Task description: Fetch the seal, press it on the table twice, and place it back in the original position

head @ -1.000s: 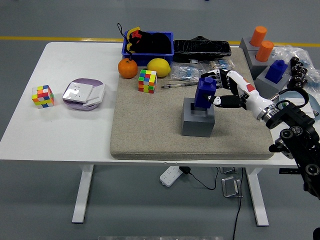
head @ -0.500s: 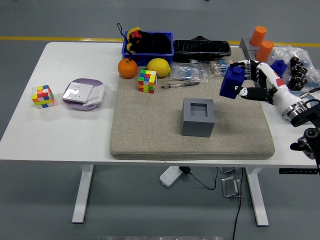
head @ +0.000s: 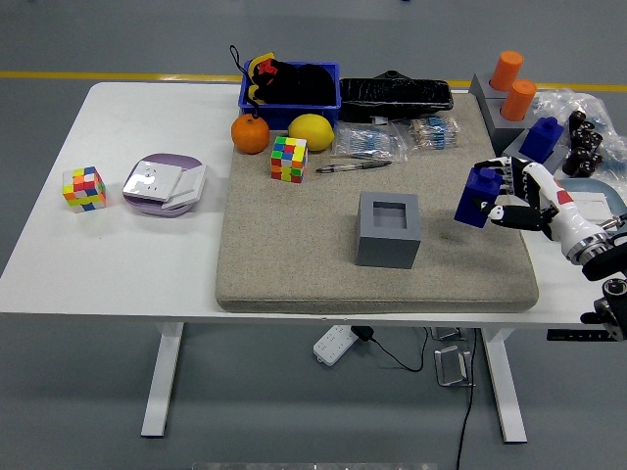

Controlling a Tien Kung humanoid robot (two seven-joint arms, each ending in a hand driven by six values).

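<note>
Fingers (head: 502,213) clasp blocky blue seal (head: 478,196) above felt mat (head: 294,245).

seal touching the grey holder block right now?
Apart. Head view: the blue seal is held in the right hand over the mat's right side, with bare mat showing between it and the empty grey holder.

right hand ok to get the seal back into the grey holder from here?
Probably yes. The right hand holds the blue seal over the mat's right side; the grey holder is open-topped with nothing between.

No legible text, labels or nos. anywhere; print too small.
</note>
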